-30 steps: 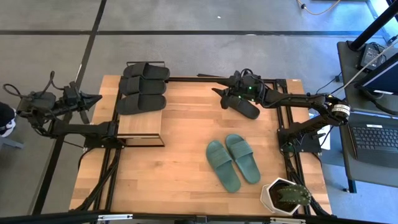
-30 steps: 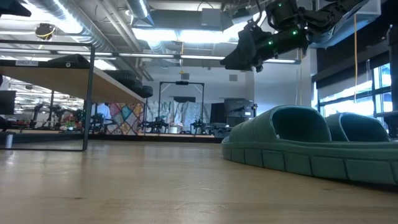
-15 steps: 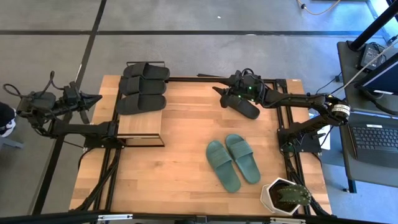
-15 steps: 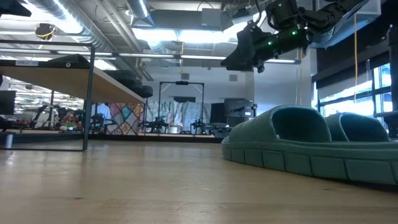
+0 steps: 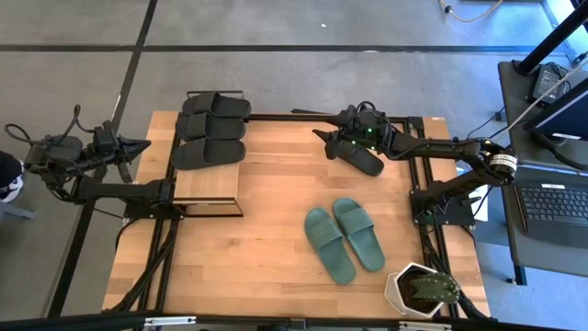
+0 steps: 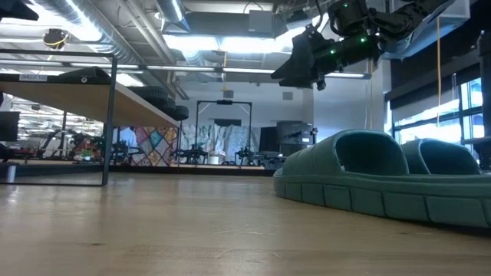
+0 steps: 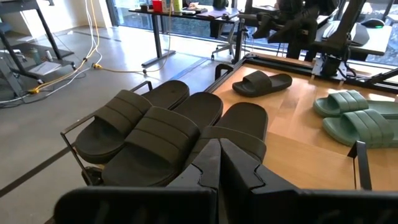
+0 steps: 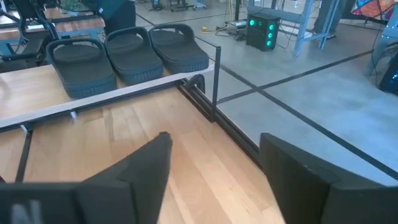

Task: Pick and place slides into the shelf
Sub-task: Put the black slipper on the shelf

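The right end effector (image 5: 323,138) hangs over the upper middle of the high view, above the table (image 5: 266,248), with its fingers apart as its own wrist view shows; whether they touch anything I cannot tell; a black slide (image 5: 358,157) lies on the wood directly beneath and just beside it, toward the upper right of centre. Below that, in the lower middle of the frame, the two green slides (image 5: 344,237) lie side by side on the table, untouched; in the low view they fill the right foreground. Farther left, three black slides (image 5: 210,129) sit in a row on the shelf (image 5: 208,182), at the upper left of the table, with bare board left toward the lower end. The left end effector (image 5: 138,145) waits at the far left edge, off the table, its fingers together and holding nothing. A potted cactus (image 5: 421,290) stands at the lower right corner. By my reckoning the job is half done: three slides are stored and three remain, the black one near the right end effector looking like the next to go, then the green pair.
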Controlling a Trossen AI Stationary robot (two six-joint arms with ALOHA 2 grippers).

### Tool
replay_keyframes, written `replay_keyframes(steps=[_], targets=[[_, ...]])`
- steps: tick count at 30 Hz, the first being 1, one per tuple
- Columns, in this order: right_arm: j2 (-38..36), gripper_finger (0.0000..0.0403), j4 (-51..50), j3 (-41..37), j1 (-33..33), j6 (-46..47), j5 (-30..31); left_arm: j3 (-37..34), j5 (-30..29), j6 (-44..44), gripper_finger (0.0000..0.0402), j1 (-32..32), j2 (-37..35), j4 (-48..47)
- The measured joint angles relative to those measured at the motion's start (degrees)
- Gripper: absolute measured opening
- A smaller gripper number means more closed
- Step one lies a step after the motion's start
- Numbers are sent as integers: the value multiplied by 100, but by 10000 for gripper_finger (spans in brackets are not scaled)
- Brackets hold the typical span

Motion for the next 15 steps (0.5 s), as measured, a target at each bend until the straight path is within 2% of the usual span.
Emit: replay_keyframes(steps=[7,15], targets=[[0,317,84,0,0,12,-7,0,1,8,0,0,0,-1],[0,325,-27,230,26,121,54,0,0,10,0,-1,0,-2]])
